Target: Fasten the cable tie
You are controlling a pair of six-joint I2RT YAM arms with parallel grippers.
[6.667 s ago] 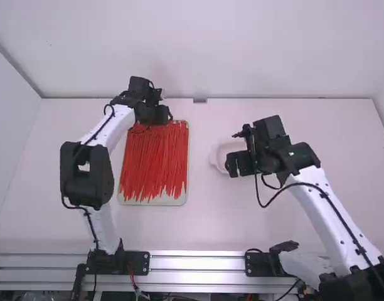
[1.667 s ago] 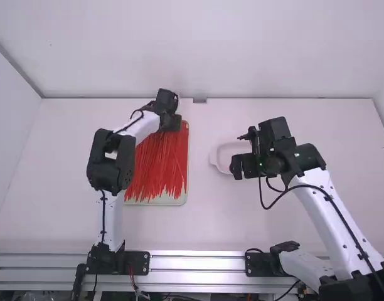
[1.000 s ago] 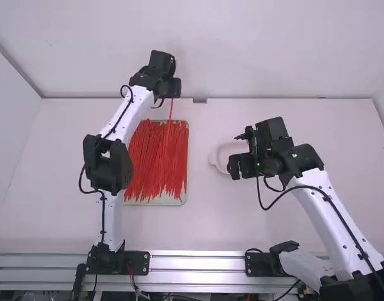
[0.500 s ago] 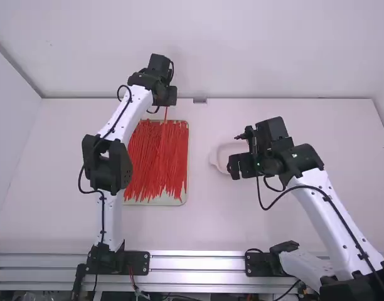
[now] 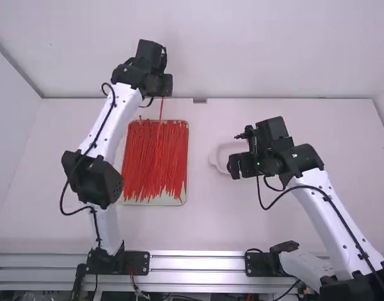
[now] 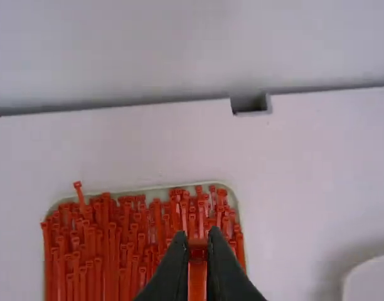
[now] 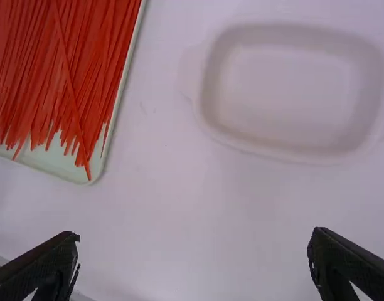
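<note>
Left gripper [image 6: 196, 238], clamped on one red cable tie [image 5: 160, 108], should lift it clear of the tie pile [image 5: 155, 162] toward the spread-open right gripper [image 7: 192, 266]

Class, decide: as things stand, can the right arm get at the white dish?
Probably yes. The right gripper hangs open close by the white dish, nothing lying between them. The left gripper, shut on a cable tie, is off by the tray, out of the way.
</note>
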